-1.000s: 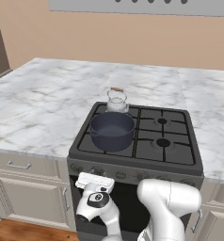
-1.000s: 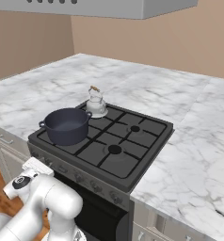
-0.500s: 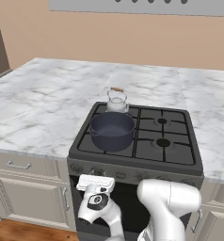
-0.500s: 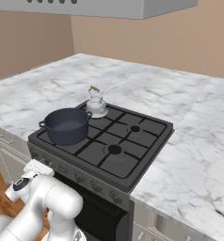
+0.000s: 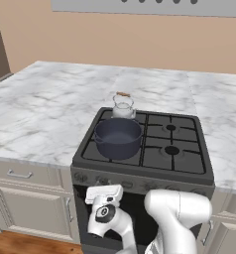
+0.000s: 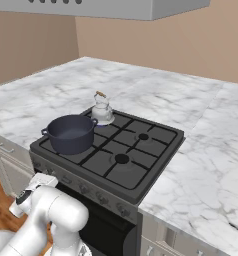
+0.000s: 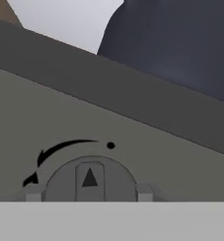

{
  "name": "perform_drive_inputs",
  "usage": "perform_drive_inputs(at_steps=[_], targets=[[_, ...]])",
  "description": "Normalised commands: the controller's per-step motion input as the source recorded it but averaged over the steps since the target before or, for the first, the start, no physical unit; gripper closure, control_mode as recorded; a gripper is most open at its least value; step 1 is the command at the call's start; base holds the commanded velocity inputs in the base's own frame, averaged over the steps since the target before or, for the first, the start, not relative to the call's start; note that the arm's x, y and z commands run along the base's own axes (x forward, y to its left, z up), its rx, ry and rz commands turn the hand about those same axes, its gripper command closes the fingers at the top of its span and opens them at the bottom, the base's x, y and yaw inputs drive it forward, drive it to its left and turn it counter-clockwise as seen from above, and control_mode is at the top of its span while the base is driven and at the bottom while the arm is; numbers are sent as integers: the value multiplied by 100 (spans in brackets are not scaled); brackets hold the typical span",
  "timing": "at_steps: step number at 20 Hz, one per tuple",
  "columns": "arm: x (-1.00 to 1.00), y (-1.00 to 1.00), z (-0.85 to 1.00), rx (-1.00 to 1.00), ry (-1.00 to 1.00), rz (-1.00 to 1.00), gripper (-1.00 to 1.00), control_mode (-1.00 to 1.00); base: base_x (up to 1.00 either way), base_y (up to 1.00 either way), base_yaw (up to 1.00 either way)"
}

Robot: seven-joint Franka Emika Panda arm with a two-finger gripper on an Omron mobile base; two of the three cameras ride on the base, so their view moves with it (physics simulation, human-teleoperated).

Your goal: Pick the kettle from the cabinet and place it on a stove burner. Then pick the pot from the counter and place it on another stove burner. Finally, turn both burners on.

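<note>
Now | end effector (image 7: 89, 193) stays astride knob (image 7: 89, 181); pot (image 5: 118, 137) unmoved

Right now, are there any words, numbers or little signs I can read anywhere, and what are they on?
Words or numbers: none can be read anywhere.
Sign: a small dark triangle pointer, on the knob on the range's front panel.
Sign: a curved black arrow with a black dot at its end, printed on that panel above the knob.
Kettle and pot: no label visible.
</note>
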Motion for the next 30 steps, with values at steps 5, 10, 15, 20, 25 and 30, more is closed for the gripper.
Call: perform_drive_inputs(at_steps=[5,10,15,20,25,30], targets=[[-5,0,9,-24,4,-4,100,-100,0,0,0],[-3,0,6,-23,4,-3,100,-100,0,0,0],[-1,0,1,-21,6,-3,100,-100,0,0,0],[0,0,0,-20,7,-2,100,-100,0,0,0],[0,0,0,-19,6,-2,100,-100,0,0,0],[0,0,1,-20,5,-3,100,-100,0,0,0]])
